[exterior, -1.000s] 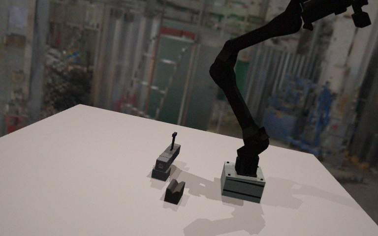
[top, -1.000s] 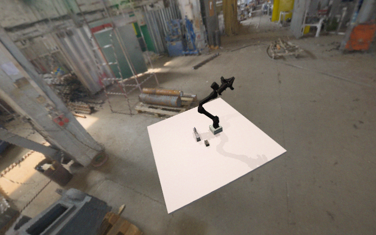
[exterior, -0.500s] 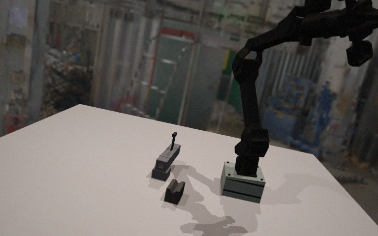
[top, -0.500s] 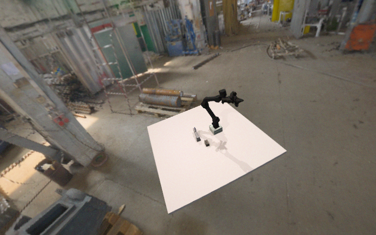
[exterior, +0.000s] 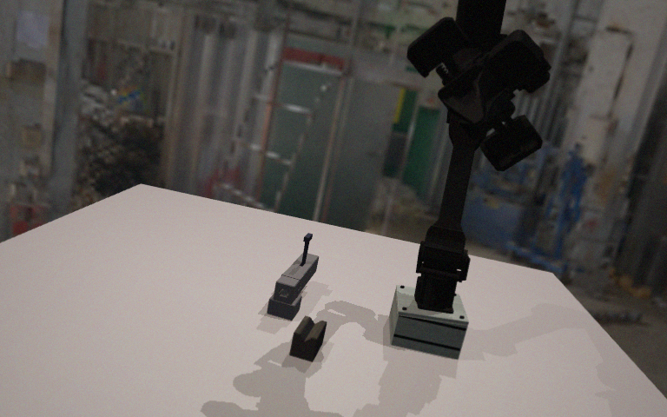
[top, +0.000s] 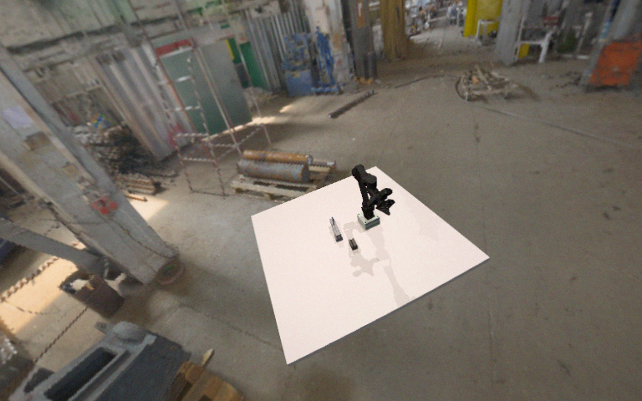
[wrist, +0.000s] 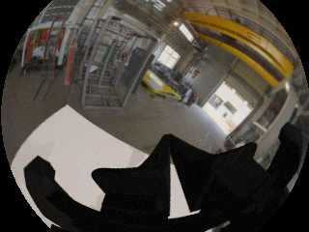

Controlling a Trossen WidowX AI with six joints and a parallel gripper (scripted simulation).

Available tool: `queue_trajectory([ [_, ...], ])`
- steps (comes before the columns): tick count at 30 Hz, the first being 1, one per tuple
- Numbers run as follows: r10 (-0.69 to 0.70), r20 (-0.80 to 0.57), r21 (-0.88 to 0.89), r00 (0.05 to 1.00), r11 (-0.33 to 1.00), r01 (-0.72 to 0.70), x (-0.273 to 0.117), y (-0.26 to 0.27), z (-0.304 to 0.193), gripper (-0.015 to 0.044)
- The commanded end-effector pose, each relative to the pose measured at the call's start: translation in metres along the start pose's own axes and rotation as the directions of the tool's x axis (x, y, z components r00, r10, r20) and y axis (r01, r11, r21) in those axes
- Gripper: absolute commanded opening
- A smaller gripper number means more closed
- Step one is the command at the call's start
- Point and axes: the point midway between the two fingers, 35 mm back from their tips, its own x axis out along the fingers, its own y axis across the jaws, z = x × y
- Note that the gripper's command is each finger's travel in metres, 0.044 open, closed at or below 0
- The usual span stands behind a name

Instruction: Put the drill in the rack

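Two dark fingers (top: 387, 206) meet, raised above the white table (top: 322, 302) (exterior: 147, 274) (wrist: 77, 150).

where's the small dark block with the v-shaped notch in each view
Top: just below and right of centre, the small dark V-notched block.
Exterior: lower part, slightly left of centre.
Wrist: not in it.
Shared landmark: the flat white table top, seen in all three.
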Motion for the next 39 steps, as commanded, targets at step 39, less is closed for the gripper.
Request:
queue_trajectory([
  [39, 0.594, -0.756, 0.145, 0.275, -0.258, 0.955, -0.327, 0.083, -0.410, 0.0000],
])
